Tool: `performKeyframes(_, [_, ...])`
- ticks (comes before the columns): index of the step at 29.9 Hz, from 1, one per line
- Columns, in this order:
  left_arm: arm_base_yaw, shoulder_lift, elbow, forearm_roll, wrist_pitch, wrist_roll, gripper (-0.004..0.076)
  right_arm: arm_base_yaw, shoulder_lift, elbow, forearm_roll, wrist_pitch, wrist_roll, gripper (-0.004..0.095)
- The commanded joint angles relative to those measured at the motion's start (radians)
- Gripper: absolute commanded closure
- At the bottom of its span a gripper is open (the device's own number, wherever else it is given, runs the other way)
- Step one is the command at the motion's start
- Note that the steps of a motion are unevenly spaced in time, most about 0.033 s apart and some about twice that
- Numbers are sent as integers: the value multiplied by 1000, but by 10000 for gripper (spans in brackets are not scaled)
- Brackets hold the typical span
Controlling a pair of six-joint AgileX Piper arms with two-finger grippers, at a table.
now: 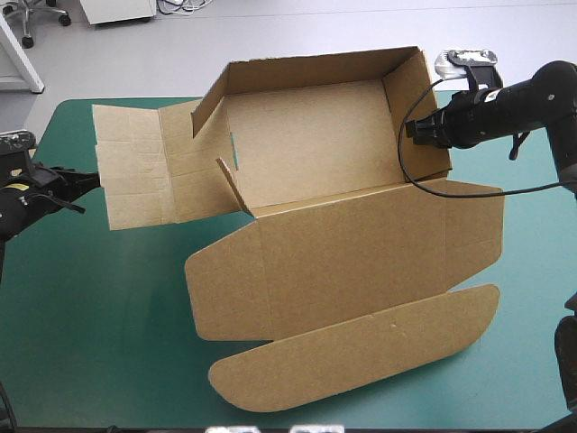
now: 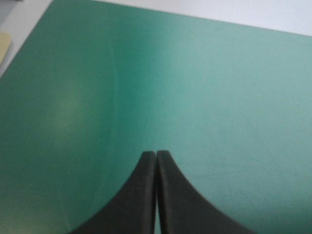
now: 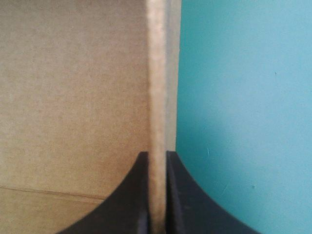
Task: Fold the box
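The brown box (image 1: 347, 244) lies in the middle of the teal-green cover, partly formed. Its back wall and right wall (image 1: 410, 86) stand up around the base, and the lid with its rounded flap (image 1: 361, 347) lies flat toward the front. A long side panel (image 1: 135, 167) is spread flat to the left. My right gripper (image 1: 416, 129) is at the raised right wall, shut on its edge; in the right wrist view the board's edge (image 3: 157, 97) runs between the fingers (image 3: 157, 155). My left gripper (image 1: 88, 180) is shut on nothing just off the left panel's edge, over bare cover (image 2: 156, 154).
Bare teal-green cover (image 1: 99, 316) lies left and in front of the box. A pale strip (image 2: 4, 48) shows beyond the table's edge in the left wrist view. The right arm (image 1: 514, 104) reaches in over the far right corner.
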Motion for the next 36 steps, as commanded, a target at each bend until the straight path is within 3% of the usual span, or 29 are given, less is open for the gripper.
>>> performKeyframes(1, [3, 27, -33, -81, -12, 27, 727, -3, -58, -32, 92, -2, -6, 925])
performKeyframes(4, [3, 53, -33, -168, 6, 78, 727, -3, -67, -32, 121, -2, -13, 925])
performKeyframes(16, [0, 93, -33, -748, 285, 513, 727, 17, -71, -32, 165, -2, -28, 925])
performKeyframes(25, [-114, 104, -33, -759, 351, 547, 727, 50, -69, -32, 139, -2, -28, 925])
performKeyframes(36, [-118, 104, -33, -875, 513, 566, 727, 48, -51, -32, 83, -2, -10, 925])
